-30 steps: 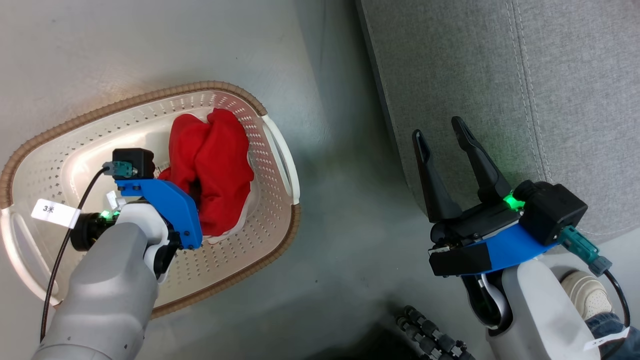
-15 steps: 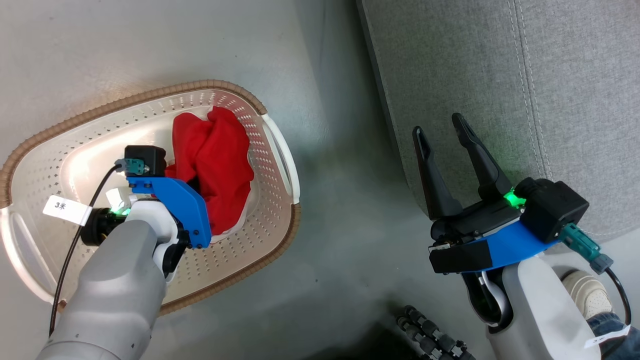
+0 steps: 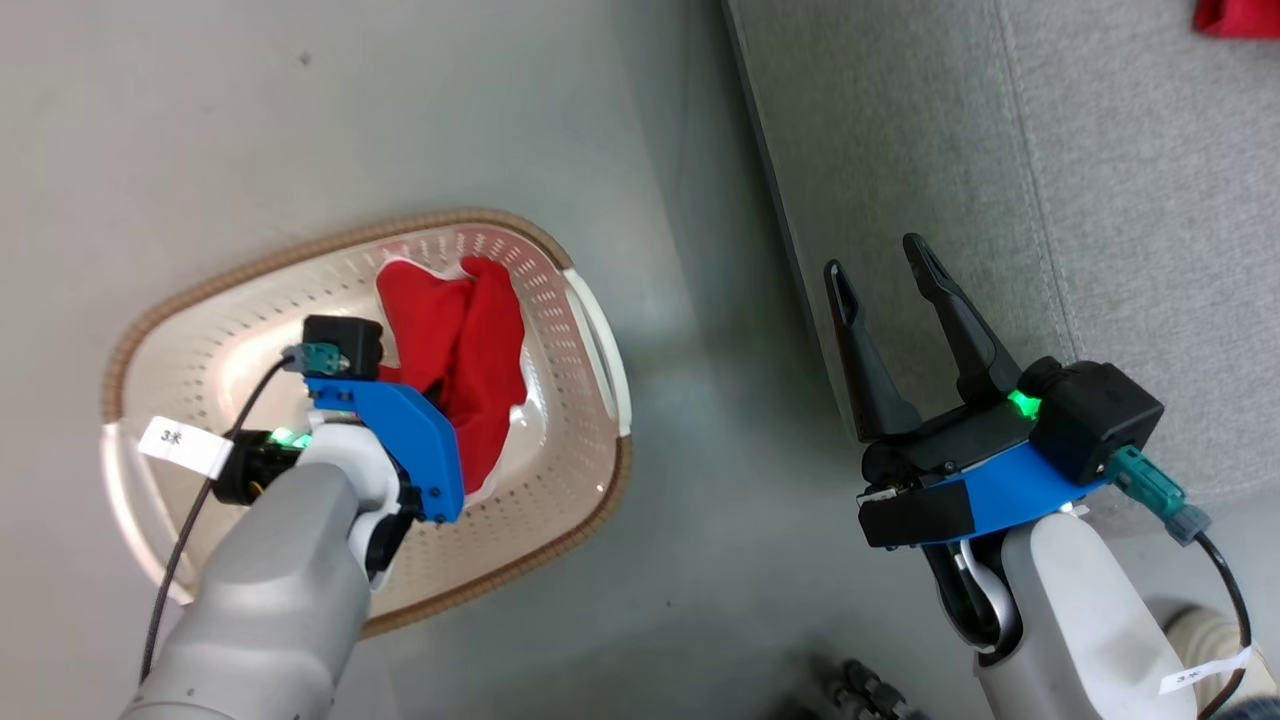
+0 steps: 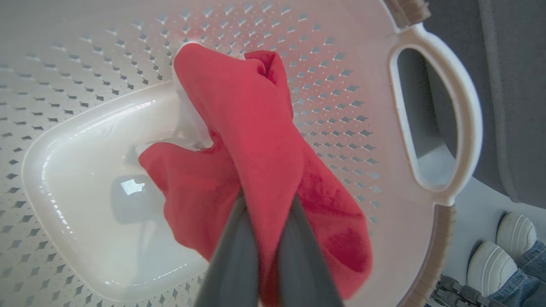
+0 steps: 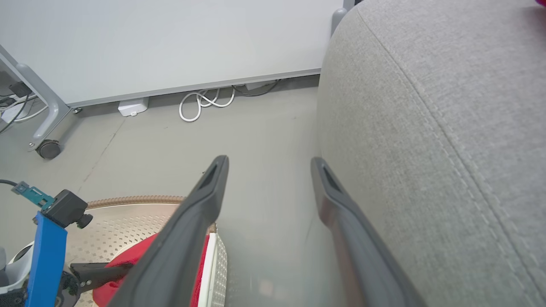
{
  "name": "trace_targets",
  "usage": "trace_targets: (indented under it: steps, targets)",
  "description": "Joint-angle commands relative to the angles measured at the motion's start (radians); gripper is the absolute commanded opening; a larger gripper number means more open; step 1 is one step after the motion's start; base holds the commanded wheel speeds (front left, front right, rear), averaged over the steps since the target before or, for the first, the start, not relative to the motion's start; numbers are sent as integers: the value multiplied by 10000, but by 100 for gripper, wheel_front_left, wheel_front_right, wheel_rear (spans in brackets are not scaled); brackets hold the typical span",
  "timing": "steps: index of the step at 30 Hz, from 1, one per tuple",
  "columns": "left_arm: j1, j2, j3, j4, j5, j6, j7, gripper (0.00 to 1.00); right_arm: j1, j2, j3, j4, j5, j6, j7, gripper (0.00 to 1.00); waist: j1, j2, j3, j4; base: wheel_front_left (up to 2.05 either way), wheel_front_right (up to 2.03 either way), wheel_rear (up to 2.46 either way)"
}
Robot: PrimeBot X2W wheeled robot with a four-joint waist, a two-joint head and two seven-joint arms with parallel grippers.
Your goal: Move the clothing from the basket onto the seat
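A red garment (image 3: 470, 370) with white edging lies bunched against the right-hand wall of the cream basket (image 3: 250, 275). The basket stands on the grey floor (image 3: 300, 120), a strip of which separates it from the light-grey seat (image 3: 1100, 250).

From the head camera you see the pale left forearm and its blue bracket (image 3: 400, 430) reaching into the basket, covering the fingers and the garment's lower edge. The left wrist camera gives you what that hides. The left gripper (image 4: 268, 204) is pinched tight on a fold of the garment, and the cloth drapes away over the glossy bottom and the perforated wall, near a white handle (image 4: 465, 128). Whether the cloth is clear of the bottom, you cannot tell.

The right gripper (image 3: 878, 262) shows against the seat's near edge, its two dark fingers spread wide and holding nothing. Its wrist camera adds a white panel (image 5: 170, 38) on a castored leg (image 5: 47, 149), with a coiled white cable (image 5: 204, 102) at its foot.

A second red garment (image 3: 1235, 15), cut by the frame, lies on the seat in the head view's top right corner. A person's white shoes (image 4: 490, 266) and jeans cuffs show past the basket's rim in the left wrist view.
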Motion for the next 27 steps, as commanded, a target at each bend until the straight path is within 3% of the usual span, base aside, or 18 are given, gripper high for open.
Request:
trace_targets:
  steps: [1, 12, 27]
  targets:
    - [75, -31, -57, -76, -37, -3, -66, 0, -51, -2, -45, 39, -32, 2, -51, 100, -1, 0, -452, 271, 0, 0, 0]
    - [885, -211, -1433, -980, -477, -5, -346, 0, 280, -5, -212, 592, -436, 2, -24, 100, -1, 0, -2674, 1006, 0, 0, 0]
    - [1073, -7, -3076, -2883, -1479, -5, -1265, 0, 1130, -5, -392, 778, -503, 2, 437, 100, -1, 0, -4963, 1760, 0, 0, 0]
